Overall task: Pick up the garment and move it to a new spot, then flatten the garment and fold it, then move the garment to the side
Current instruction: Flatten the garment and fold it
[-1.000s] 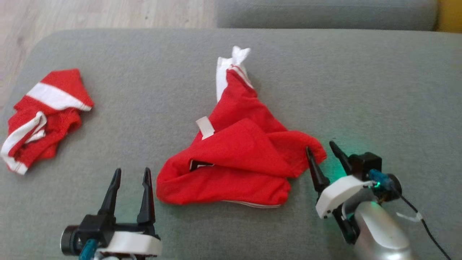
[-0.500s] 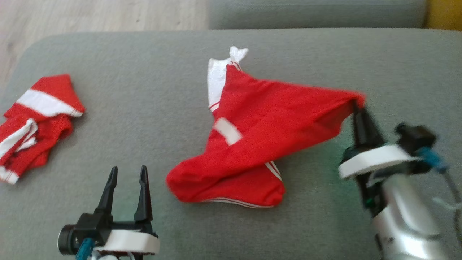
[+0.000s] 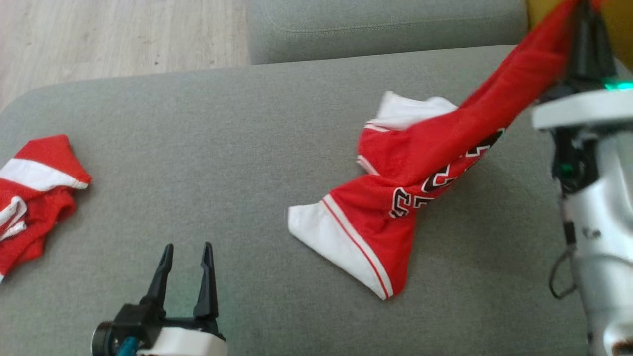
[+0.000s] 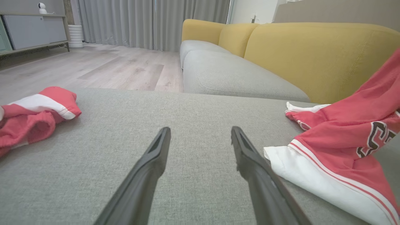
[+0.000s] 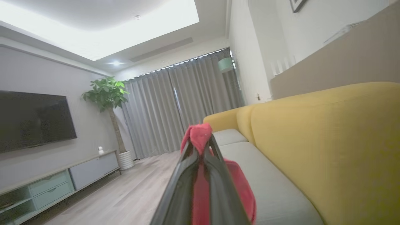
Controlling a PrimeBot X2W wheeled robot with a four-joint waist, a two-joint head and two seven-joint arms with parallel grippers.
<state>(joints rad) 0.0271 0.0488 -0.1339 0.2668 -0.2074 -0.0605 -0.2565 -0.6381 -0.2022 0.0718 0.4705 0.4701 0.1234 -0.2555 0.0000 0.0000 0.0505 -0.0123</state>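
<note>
Spanning the scene from near to far, a grey seat cushion (image 3: 198,148) serves as the work surface, with a yellow sofa back (image 4: 312,56) beyond it at the far right. Item one, the garment (image 3: 395,207): red jersey with dark lettering and a white hem, lying right of centre. Its upper end is drawn up taut toward the far right, while the white hem and a bunched middle rest on the cushion. Item two, a second red-and-white garment (image 3: 34,198): crumpled at the far left edge, well apart, untouched. Item three, the right gripper (image 3: 586,12): raised at the far right, jaws closed tight on a pinch of the jersey's red cloth, a tuft showing past the tips. Item four, the left gripper (image 3: 188,249): low at the near left, jaws spread wide, holding nothing, hem just to its right. Step in hand, by judgement: the pick-up and move. Handling note: raise the pinch high enough for the hem to clear the cushion before carrying, since dragging would likely twist the cloth. Choose bare cushion away from the second garment, and lower slowly so the jersey lands spread out.
</note>
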